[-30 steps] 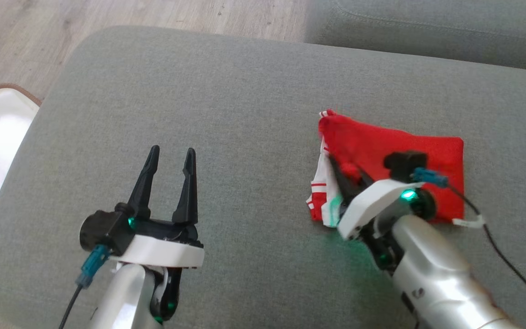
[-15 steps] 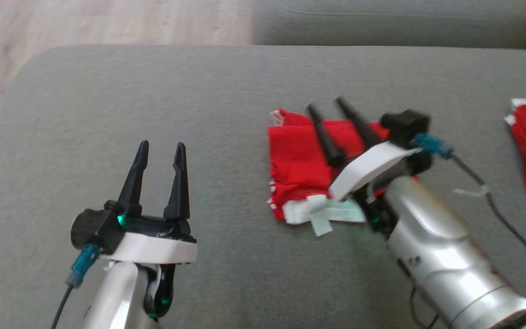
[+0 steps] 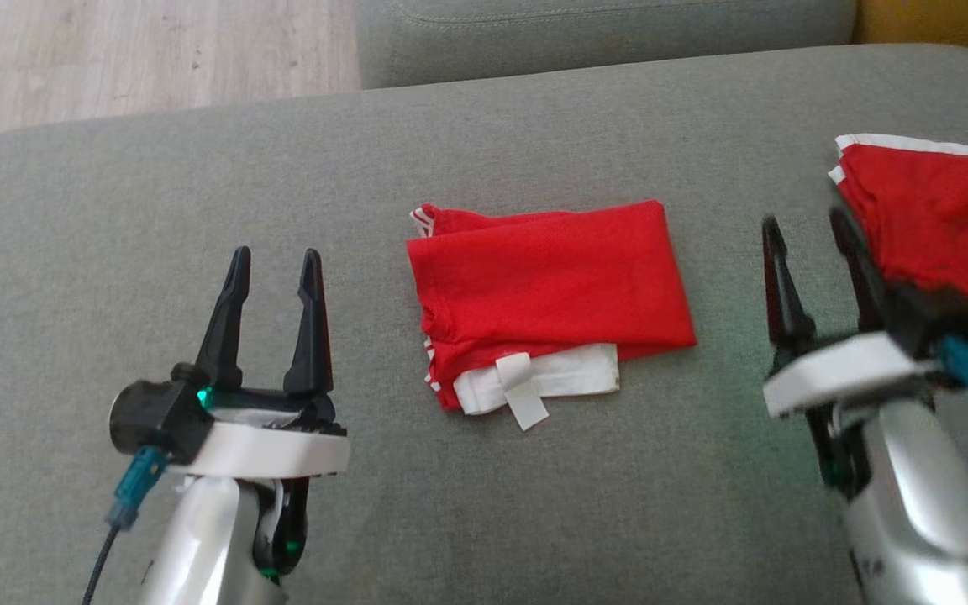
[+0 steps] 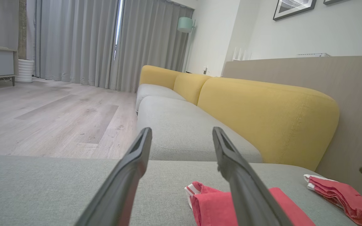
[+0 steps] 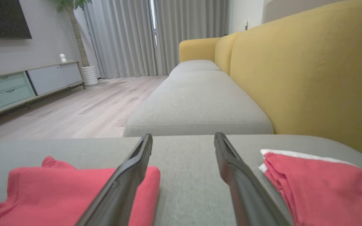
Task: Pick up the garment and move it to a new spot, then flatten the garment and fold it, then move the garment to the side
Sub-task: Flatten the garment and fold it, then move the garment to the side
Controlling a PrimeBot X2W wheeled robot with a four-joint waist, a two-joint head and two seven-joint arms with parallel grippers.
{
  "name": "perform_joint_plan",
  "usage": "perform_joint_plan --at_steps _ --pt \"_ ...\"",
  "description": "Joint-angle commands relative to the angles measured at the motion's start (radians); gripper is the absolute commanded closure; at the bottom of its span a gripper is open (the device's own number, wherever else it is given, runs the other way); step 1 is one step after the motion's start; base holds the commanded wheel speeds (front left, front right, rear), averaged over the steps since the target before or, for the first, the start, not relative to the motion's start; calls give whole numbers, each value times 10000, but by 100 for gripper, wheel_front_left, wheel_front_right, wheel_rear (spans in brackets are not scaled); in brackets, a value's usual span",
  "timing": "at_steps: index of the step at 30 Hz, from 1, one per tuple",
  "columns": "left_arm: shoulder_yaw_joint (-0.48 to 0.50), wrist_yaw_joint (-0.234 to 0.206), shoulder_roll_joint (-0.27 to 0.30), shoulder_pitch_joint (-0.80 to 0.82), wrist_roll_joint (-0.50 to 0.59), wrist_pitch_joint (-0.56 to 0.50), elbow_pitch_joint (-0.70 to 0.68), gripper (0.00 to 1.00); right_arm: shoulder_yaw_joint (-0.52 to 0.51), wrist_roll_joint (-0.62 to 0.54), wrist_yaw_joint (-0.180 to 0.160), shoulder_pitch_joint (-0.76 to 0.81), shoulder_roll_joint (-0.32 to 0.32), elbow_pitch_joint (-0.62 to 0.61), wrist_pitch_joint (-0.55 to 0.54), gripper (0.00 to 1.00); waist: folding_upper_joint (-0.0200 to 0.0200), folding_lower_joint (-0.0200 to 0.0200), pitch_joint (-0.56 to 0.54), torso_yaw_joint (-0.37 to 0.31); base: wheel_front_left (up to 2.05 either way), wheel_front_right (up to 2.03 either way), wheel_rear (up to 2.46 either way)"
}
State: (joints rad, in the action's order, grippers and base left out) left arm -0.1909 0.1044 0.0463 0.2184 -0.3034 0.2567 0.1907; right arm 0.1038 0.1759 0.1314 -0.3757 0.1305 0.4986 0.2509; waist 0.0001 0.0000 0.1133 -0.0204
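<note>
A red garment (image 3: 547, 281) with white trim lies folded into a flat rectangle at the middle of the grey cushion (image 3: 484, 134); a white band and tag stick out at its near edge. It also shows low in the left wrist view, garment (image 4: 212, 204), and at the lower left of the right wrist view, garment (image 5: 58, 188). My left gripper (image 3: 274, 256) hovers open to the garment's left, holding nothing. To the garment's right my right gripper (image 3: 807, 227) stands open and empty, apart from the cloth.
A second folded red garment (image 3: 929, 218) lies at the cushion's right end, just beyond my right gripper. Another grey cushion (image 3: 602, 29) lies beyond, with a yellow backrest (image 4: 262, 116) on the right and wooden floor (image 3: 114, 59) at the upper left.
My right gripper has let go of the garment and drawn back to the right, leaving it folded flat. The camera has turned right, bringing the second red garment into view. The left gripper has moved nearer the garment.
</note>
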Motion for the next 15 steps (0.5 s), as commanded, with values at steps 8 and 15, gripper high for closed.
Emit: perform_joint_plan --at_steps 8,15 --pt "421 -3 39 -209 220 51 -305 0 -880 -659 -7 1327 -707 -1543 108 0 -1 0 10 -114 0 0 0" --pt "253 7 39 -210 227 51 -268 0 -981 -779 -7 1404 -793 -1704 108 0 -1 0 102 40 0 0 0"
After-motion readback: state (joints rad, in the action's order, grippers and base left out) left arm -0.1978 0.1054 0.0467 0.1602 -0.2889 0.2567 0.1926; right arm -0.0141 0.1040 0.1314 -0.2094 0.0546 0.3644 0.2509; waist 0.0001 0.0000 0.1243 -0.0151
